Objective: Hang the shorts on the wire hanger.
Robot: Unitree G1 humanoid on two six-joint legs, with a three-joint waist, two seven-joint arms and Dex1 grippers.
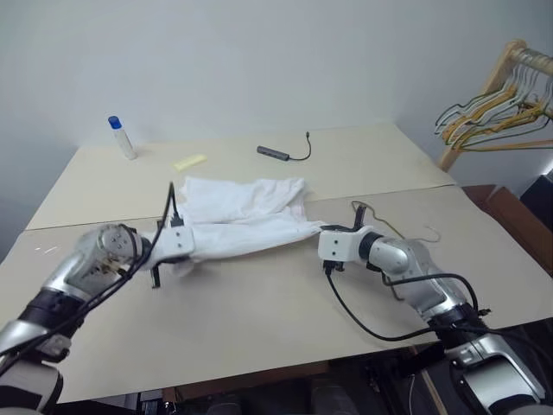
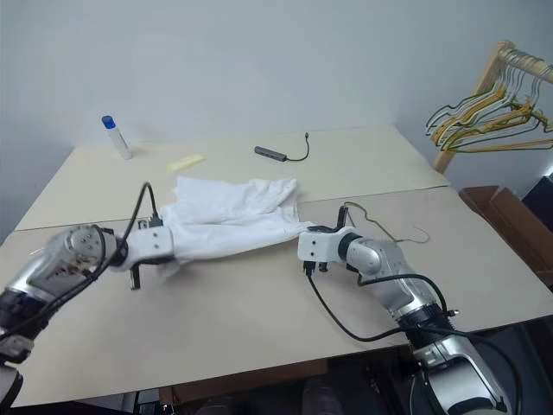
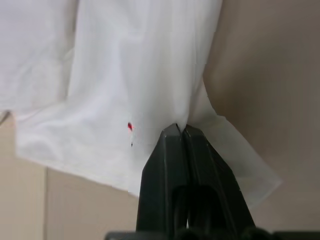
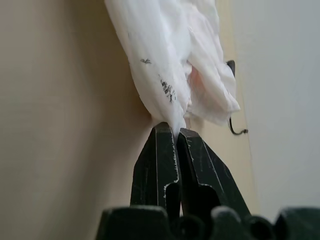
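Left eye view showed the shorts (image 1: pixel 246 216) stretched across the desk (image 1: pixel 259 320) between my arms, long axis running left-right. My left end effector (image 3: pixel 178 131) and right end effector (image 4: pixel 174 132) each pinched an end of them. The wire hanger (image 2: pixel 384 226) lay just behind my right arm, so that side was nearer.

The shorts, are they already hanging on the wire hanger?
No, the shorts lie on the table, pinched by both grippers, and the wire hanger rests beside them.

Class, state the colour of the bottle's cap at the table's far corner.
Blue: the bottle's cap, clearest in the left eye view.
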